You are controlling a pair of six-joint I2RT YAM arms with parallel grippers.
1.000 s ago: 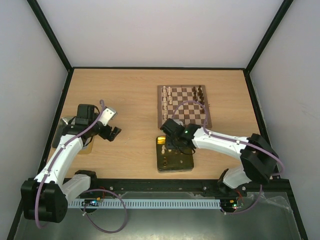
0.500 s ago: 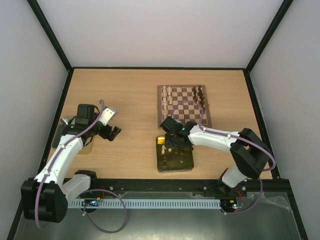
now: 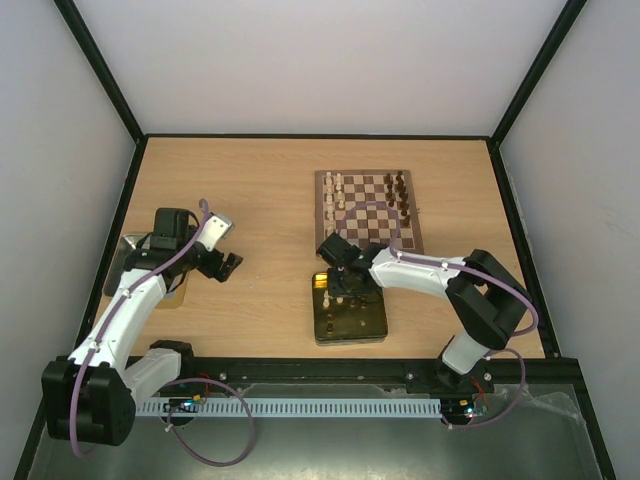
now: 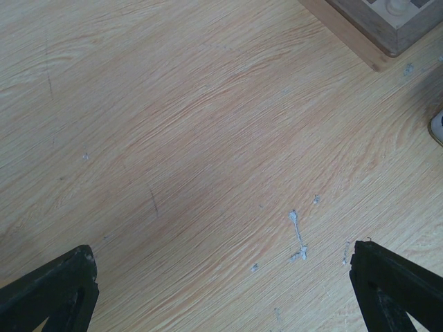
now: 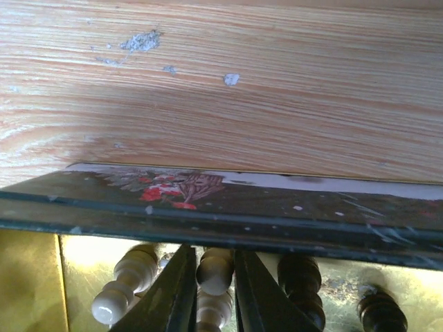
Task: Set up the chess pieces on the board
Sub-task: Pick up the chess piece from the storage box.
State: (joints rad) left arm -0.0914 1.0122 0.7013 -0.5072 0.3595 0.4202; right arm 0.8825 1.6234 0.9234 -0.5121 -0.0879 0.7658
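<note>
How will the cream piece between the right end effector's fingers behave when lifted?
The cream piece looks like small turned wood, so it is probably stiff and light. Its smooth, rounded profile could slip or pivot between the right end effector's narrow fingers. Being round-bodied, it would likely roll in the tin if dropped.

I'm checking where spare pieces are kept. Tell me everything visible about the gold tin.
The gold tin is a shallow, shiny square box, apparently metal, lying open and flat on the table, just nearer than the board. Its outer wall is dark with a red flower print. Pale and dark chess pieces lie inside; the right gripper reaches in, pinching a pale piece.
</note>
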